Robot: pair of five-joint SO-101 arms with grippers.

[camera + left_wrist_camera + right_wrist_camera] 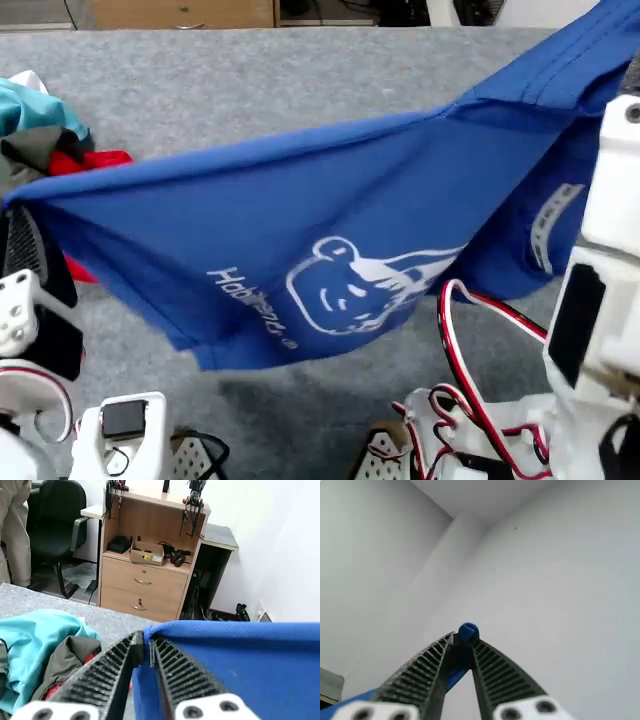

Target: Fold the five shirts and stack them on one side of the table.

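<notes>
The left claw (145, 651) is pinching the edge of the blue shirt (240, 670). Its two ribbed black fingers (112, 667) are pressed almost together with a fold of cloth caught at their tips. From that pinch the cloth runs off to one side of the claw as a taut sheet.

Beyond and below the tips lies the grey table (30, 600). On it is a crumpled teal shirt (35, 640), with a dark olive shirt (70, 660) bunched against it and a red shirt (52, 692) showing under both. Farther out, past the table's edge, stand a wooden cabinet (145, 580) with two drawers and a black office chair (55, 525).

The right claw (464, 641) is likewise clamped on the blue shirt. A small nub of cloth pokes out just past its tips, and more blue trails down behind one finger. Behind this claw is a white wall (545, 580).

In the high view the shirt hangs above the table, stretched between the two claws, with the right claw's end higher than the left's. A white bear-face print (350, 285) sits on the hanging panel. The three crumpled shirts lie just beside the left claw's end and well apart from the right claw. Red and white wires (470, 340) loop beside the white right arm (600, 260), under the sagging hem
</notes>
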